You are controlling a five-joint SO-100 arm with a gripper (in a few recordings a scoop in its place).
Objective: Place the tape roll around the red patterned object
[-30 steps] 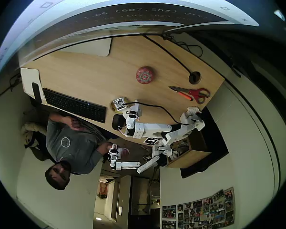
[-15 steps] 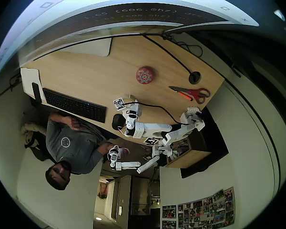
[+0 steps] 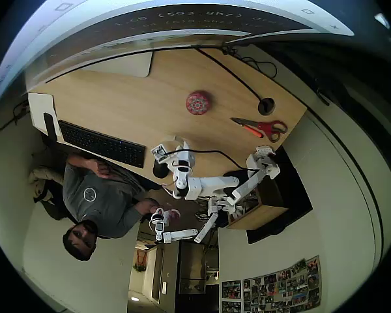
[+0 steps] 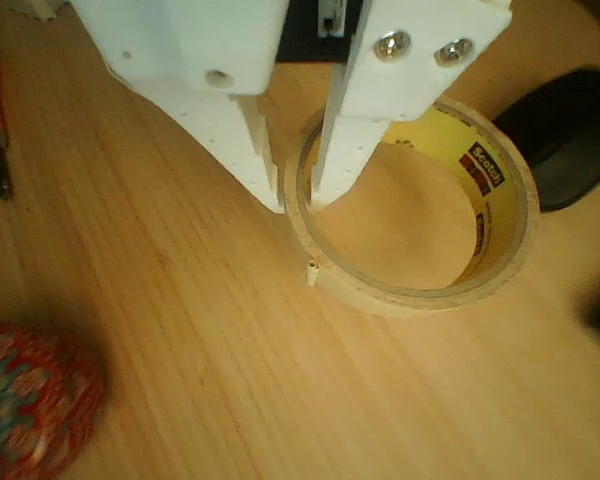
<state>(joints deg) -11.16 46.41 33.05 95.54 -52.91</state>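
While our gripper (image 4: 295, 190) pinched the tape (image 4: 420, 215) wall, a mouse (image 4: 570, 135) lay just beside it, the red ball (image 4: 30, 410) apart on bare wood.

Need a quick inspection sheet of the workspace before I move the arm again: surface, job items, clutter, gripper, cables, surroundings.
Surface: wooden desk, light grain.
Job's things: tape roll flat on the desk; red patterned object apart from it, not ringed.
Clutter: red-handled scissors, keyboard, black mouse beside the roll.
Gripper: gripper straddles the roll's wall, one finger inside, one outside; closed on it, by the look of it.
Cables: black cable to the desk hole.
Surroundings: person seated at the desk's edge.
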